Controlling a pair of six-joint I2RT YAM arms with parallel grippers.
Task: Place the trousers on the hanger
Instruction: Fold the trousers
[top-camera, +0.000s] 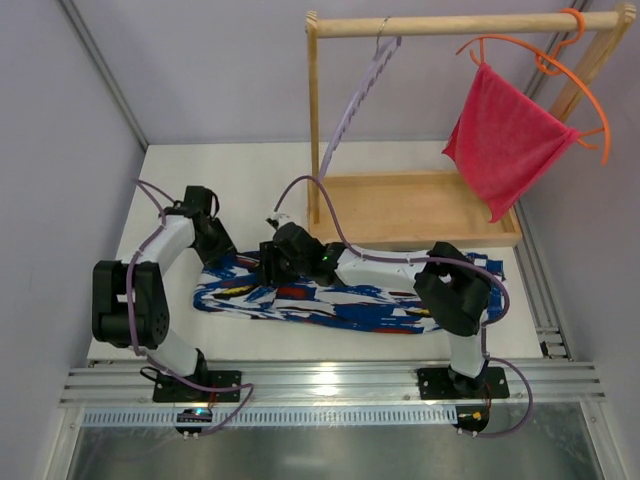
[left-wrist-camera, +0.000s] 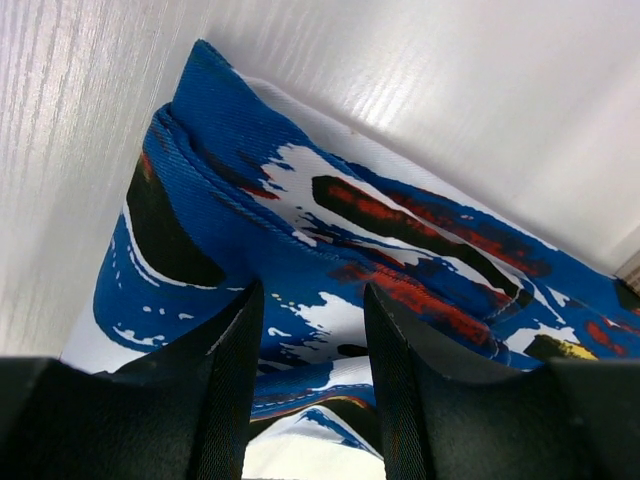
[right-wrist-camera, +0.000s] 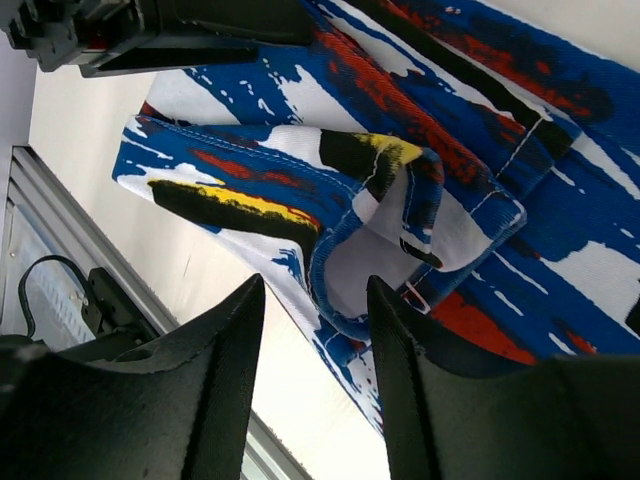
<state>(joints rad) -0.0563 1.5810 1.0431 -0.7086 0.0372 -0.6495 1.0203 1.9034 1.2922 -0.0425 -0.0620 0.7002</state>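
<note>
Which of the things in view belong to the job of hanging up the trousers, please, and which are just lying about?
For the job: trousers, lying on the table; lavender hanger; left pincer and right pincer, both over the trousers.
Just about: orange hanger; pink-red cloth draped on it; wooden rack holding both hangers.

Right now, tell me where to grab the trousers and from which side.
Take the trousers at their left end, where the doubled edge humps up. Bring the left gripper down from above, a finger either side of that ridge; the middle lies flat.
</note>
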